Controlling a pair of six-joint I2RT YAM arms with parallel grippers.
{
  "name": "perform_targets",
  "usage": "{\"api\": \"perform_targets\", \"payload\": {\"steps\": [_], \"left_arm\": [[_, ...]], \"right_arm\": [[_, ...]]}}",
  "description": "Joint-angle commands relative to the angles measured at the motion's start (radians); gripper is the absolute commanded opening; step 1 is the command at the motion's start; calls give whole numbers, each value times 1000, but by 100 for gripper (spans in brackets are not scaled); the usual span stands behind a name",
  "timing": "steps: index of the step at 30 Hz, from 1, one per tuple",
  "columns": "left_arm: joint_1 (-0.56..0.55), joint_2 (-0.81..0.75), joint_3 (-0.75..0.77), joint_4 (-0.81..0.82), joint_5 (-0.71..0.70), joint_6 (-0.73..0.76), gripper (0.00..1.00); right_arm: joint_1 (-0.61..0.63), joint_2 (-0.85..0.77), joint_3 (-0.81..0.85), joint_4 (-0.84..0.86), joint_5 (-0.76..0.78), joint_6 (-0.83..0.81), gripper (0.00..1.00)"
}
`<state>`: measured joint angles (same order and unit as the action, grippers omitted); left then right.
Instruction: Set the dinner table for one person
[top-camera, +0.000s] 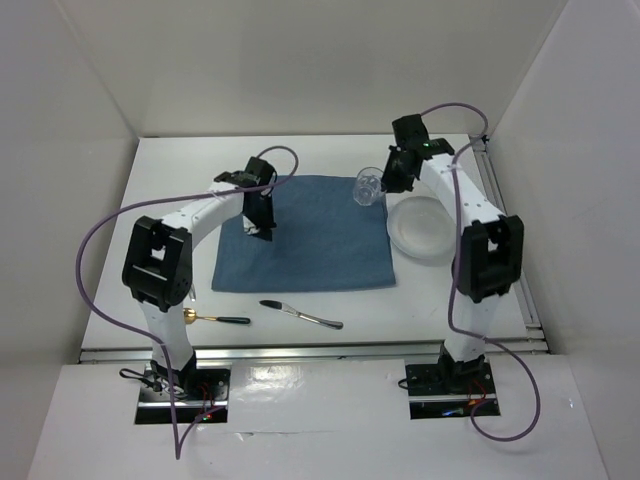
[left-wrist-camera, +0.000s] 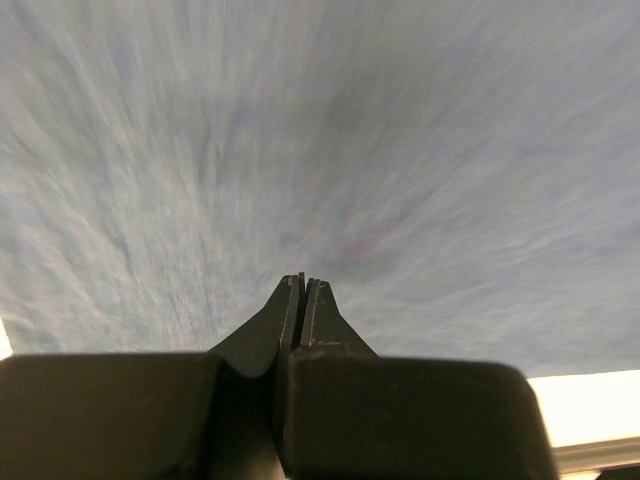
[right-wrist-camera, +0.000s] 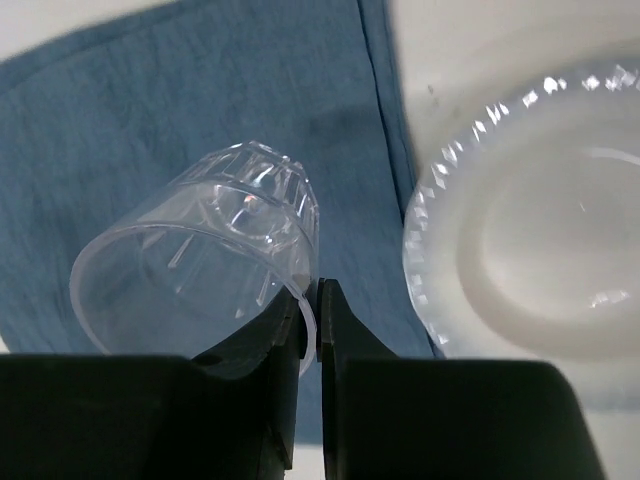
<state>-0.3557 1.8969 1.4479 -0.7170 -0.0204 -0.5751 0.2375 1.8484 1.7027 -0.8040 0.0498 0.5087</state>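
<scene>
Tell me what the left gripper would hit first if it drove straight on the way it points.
The blue cloth mat. The left gripper, jaws shut, aims down at it; how close is unclear from the blur.

Light was bright and even for me; the blue-grey cloth mat (left-wrist-camera: 320, 150) blurred into streaks, while the clear faceted cup (right-wrist-camera: 200, 250) glinted.

Mat (top-camera: 305, 235) centre and right half open for passage. Left end effector (top-camera: 262, 232) planted on mat's left part. Right end effector (top-camera: 385, 185) with tilted glass (top-camera: 368, 187) over its far-right corner. Plate (top-camera: 420, 228) blocks table (top-camera: 180, 170) right of mat. Knife (top-camera: 300, 314) and gold-tipped utensil (top-camera: 215, 319) lie along near strip.
</scene>
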Motion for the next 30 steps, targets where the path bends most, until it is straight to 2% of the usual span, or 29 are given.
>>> {"api": "perform_targets", "payload": {"steps": [1,4,11,17,18,19,20,21,22,23,25,26,30], "left_arm": [[26,-16,101,-71,-58,23,0],[35,-16,115,-82,-58,23,0],[96,-57,34,-73,-69,43,0],[196,-174,-30,-64,-46,52,0],[217,-194,-41,-64,-46,43,7],[230,-212,-41,-64,-46,43,17],[242,-226,-41,-64,-46,43,24],[267,-248,-41,-64,-46,43,35],[280,-248,-28,-77,-59,43,47],[311,-262,-27,-87,-70,53,54],[343,-275,-6,-97,-70,54,56],[356,-291,-6,-108,-70,54,59],[389,-344,-18,-108,-61,43,59]], "right_arm": [[6,98,147,39,45,33,0],[17,204,239,13,82,33,0],[26,366,388,-32,127,24,0],[26,390,368,-37,116,24,0],[26,381,368,-28,107,24,5],[26,380,356,-27,98,24,13],[26,380,356,-27,97,24,21],[35,380,356,-27,88,24,51],[36,380,356,-27,88,24,67],[36,371,367,-27,88,14,77],[36,350,377,-40,88,14,91],[36,338,390,-49,88,14,94],[36,209,355,-40,116,5,95]]}}
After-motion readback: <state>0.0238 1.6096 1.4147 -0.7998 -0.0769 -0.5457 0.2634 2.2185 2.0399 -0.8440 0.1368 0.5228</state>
